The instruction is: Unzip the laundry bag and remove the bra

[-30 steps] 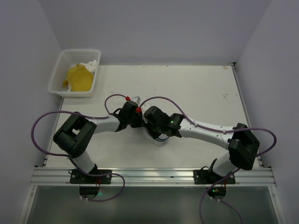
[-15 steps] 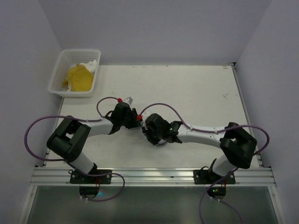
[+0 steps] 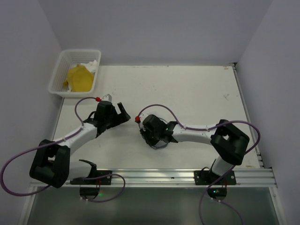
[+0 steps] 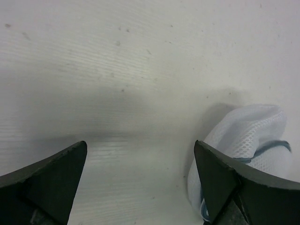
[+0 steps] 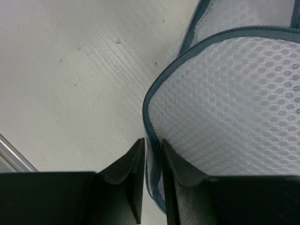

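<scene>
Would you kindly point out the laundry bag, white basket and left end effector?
laundry bag (image 5: 234, 108), right wrist view, mesh panel.
white basket (image 3: 56, 74), top external view, left rim.
left end effector (image 4: 140, 143), left wrist view, between fingertips.

Left claw (image 4: 140, 145) spread wide; right claw (image 5: 152, 141) pinched nearly shut.

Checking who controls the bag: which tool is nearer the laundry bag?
Right. The right tool is shut on the rim of the laundry bag; the left tool is open beside it, not touching.
</scene>
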Action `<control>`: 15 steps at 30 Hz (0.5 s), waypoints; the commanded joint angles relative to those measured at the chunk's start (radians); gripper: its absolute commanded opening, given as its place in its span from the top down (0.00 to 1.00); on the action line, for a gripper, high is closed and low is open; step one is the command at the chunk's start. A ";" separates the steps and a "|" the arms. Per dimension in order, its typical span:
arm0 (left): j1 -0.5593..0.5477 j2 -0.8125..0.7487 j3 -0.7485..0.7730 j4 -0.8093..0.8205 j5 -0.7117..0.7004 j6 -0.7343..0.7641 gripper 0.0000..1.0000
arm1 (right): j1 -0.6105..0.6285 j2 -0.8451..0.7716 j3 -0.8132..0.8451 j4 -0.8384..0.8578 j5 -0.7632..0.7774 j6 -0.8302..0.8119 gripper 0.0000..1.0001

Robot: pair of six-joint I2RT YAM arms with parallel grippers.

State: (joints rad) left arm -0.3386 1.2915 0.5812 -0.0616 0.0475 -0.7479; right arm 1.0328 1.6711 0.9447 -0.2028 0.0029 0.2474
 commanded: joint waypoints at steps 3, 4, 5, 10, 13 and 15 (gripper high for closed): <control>0.075 -0.130 0.015 -0.159 -0.138 0.059 0.00 | 0.003 -0.019 0.098 -0.053 -0.055 0.021 0.62; 0.094 -0.162 0.020 -0.188 -0.144 0.076 0.00 | 0.001 -0.027 0.109 -0.070 -0.058 0.024 0.59; 0.102 -0.179 0.029 -0.202 -0.161 0.082 0.00 | 0.003 -0.039 0.121 -0.079 -0.060 0.027 0.52; 0.119 -0.277 0.074 -0.288 -0.195 0.114 0.00 | 0.003 -0.065 0.204 -0.145 -0.075 0.033 0.41; 0.119 -0.328 0.117 -0.326 -0.199 0.124 0.00 | 0.001 -0.085 0.262 -0.187 -0.063 0.041 0.34; 0.119 -0.351 0.155 -0.348 -0.210 0.131 0.00 | 0.000 -0.099 0.293 -0.211 -0.014 0.050 0.32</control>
State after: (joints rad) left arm -0.2264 0.9867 0.6540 -0.3569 -0.1173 -0.6563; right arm 1.0332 1.6390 1.1618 -0.3565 -0.0433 0.2794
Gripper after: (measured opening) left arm 0.997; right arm 0.667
